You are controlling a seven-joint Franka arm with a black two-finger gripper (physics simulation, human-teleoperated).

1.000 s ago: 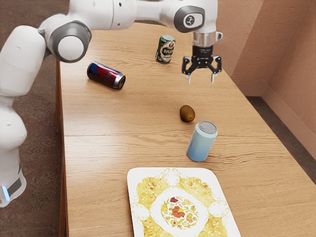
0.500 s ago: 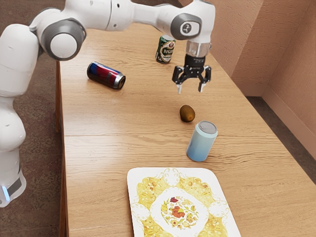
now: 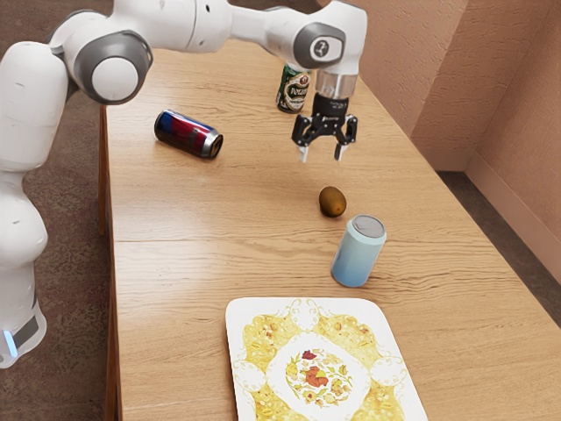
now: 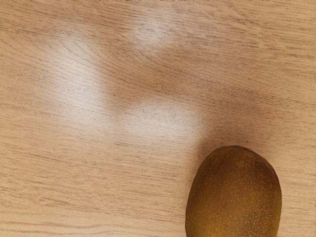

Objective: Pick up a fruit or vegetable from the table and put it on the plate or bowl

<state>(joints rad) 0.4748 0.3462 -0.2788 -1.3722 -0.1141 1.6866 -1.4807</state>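
Exterior view, near end of wooden table (image 3: 175, 263): rectangular plate (image 3: 250, 326) with yellow floral print, lying flat. Just beyond plate, toward the exterior view's right: light blue can (image 3: 358, 252), standing on end, top tipped slightly toward the exterior view's right, apart from the plate rim. Next back, near the can but not touching: kiwi (image 3: 332, 201), brown, resting on bare wood, well apart from the plate. Beyond kiwi and a little toward the exterior view's left: black gripper (image 3: 321, 156), pointing down, hanging in the air above the tabletop, jaws spread, clear of the kiwi. Farther back toward the exterior view's left: dark blue and red can (image 3: 188, 133), lying on its side. At far end of table: green can (image 3: 294, 88), upright, partly hidden behind the white arm's last link. Wrist view: kiwi (image 4: 233, 192) seen from above, speckled brown skin, sitting on pale wood grain (image 4: 98, 123), soft shadow on the wood around it.
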